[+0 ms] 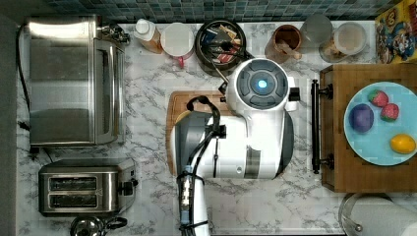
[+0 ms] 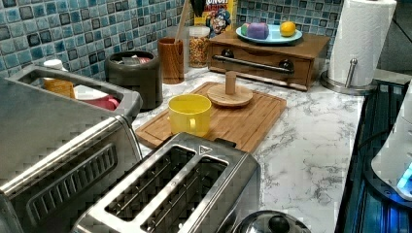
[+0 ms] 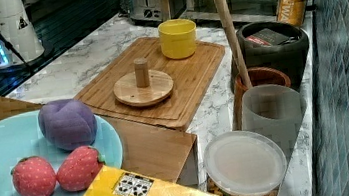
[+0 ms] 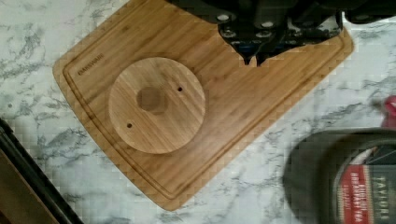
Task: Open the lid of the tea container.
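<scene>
The tea container (image 1: pixel 220 42) is a round black canister standing at the back of the counter, with no lid on it and tea packets showing inside. It also appears in the left view (image 2: pixel 134 73), the right view (image 3: pixel 273 50) and the wrist view (image 4: pixel 327 177). A round wooden lid with a knob (image 2: pixel 230 94) (image 3: pixel 143 88) (image 4: pixel 156 105) lies flat on the bamboo cutting board (image 4: pixel 243 116). My gripper (image 4: pixel 255 58) hangs above the board beside that lid, apart from the canister, fingertips shut and holding nothing. In the top view the white arm (image 1: pixel 255 123) covers the board.
A yellow cup (image 2: pixel 189 114) stands on the board. A white mug (image 1: pixel 177 40) and an amber cup with a wooden stick (image 1: pixel 285 42) flank the canister. Jars (image 1: pixel 346 39), a wooden drawer box with a fruit plate (image 1: pixel 378 123), a toaster oven (image 1: pixel 69 78) and a toaster (image 1: pixel 83 187) ring the counter.
</scene>
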Controlling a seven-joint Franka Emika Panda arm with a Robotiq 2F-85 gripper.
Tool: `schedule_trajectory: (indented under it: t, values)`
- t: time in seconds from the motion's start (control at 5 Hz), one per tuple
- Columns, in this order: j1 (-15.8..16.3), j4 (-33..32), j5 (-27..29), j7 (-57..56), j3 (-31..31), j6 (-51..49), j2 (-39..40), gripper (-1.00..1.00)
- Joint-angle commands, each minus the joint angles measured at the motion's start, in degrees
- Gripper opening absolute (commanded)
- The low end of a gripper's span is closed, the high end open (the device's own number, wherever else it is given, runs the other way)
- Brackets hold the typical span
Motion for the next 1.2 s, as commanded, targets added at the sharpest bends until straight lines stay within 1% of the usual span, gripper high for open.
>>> schedule_trajectory:
  t: [0.2,0.4,0.6,0.8,1.0,1.2]
  values:
    - [-2.9,-9.0,-3.3,5.0,-2.8,4.4,-5.2,1.0]
    - [-4.5,-10.9,-2.4,4.0,-2.9,4.6,-4.1,1.0]
    - [-5.5,-13.5,-1.6,3.2,-3.1,7.0,-3.8,1.0]
    - [-5.8,-16.6,-3.0,4.9,-3.3,11.0,-3.7,1.0]
    - [-6.2,-17.5,-1.2,3.1,-3.8,13.5,-1.1,1.0]
    - [-6.3,-17.8,-1.3,3.8,-4.0,15.2,0.6,1.0]
